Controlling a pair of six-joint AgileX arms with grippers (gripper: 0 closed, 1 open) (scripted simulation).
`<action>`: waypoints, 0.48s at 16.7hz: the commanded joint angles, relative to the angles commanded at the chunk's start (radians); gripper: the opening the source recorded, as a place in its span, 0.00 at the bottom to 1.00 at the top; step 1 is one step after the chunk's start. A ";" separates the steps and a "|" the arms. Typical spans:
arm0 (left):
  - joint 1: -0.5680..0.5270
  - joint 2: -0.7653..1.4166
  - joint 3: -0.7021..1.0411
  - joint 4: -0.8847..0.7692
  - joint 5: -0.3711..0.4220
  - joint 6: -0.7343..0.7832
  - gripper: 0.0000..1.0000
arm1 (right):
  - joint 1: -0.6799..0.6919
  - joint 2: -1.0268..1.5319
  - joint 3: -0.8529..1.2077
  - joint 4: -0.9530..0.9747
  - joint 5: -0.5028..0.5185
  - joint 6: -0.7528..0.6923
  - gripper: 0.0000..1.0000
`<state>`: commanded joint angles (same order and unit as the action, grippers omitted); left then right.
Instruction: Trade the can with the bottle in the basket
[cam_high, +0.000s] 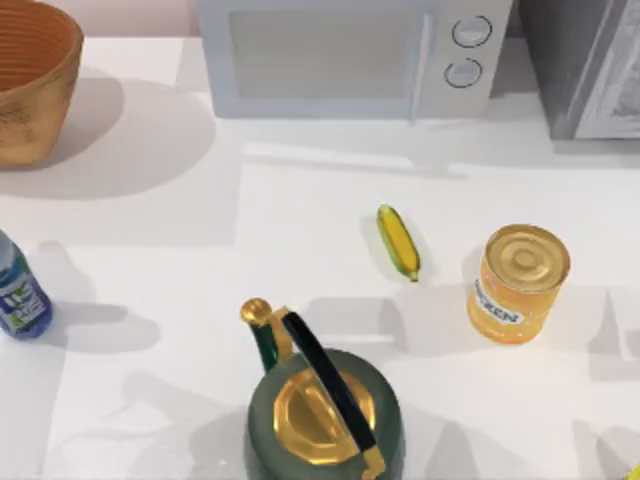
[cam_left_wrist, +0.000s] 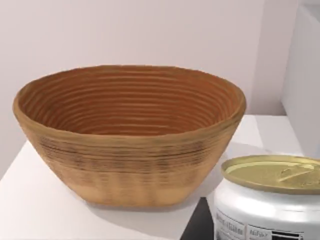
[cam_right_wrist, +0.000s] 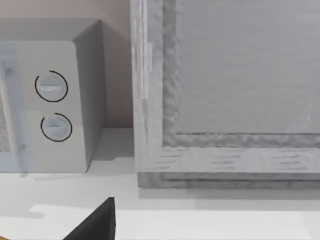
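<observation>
The white can (cam_left_wrist: 272, 175) with its pale gold top is close up in the left wrist view. My left gripper (cam_left_wrist: 260, 231) is shut on it, one dark finger (cam_left_wrist: 197, 225) pressed against its side. Just beyond the can stands the round woven basket (cam_left_wrist: 125, 165), its orange ribbed inside holding nothing; it is at the table's far left corner (cam_high: 30, 110). The blue bottle (cam_high: 20, 295) with a white and green label stands at the left edge of the table. My right gripper (cam_right_wrist: 165, 236) is parked facing the back right, open, one dark finger (cam_right_wrist: 95, 222) showing.
A green and gold kettle (cam_high: 320, 405) stands at the front middle. A corn cob (cam_high: 397, 241) lies at centre right, with a large orange-yellow can (cam_high: 517, 283) to its right. A white microwave (cam_high: 350, 55) and a grey cabinet (cam_high: 585, 65) line the back.
</observation>
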<state>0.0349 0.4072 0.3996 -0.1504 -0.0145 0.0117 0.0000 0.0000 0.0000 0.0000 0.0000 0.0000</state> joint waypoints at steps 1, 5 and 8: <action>-0.007 -0.087 -0.084 0.032 0.001 -0.003 0.00 | 0.000 0.000 0.000 0.000 0.000 0.000 1.00; -0.028 -0.333 -0.326 0.123 0.010 -0.011 0.00 | 0.000 0.000 0.000 0.000 0.000 0.000 1.00; -0.035 -0.404 -0.397 0.149 0.014 -0.012 0.00 | 0.000 0.000 0.000 0.000 0.000 0.000 1.00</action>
<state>0.0002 0.0028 0.0027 -0.0010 -0.0002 0.0000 0.0000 0.0000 0.0000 0.0000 0.0000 0.0000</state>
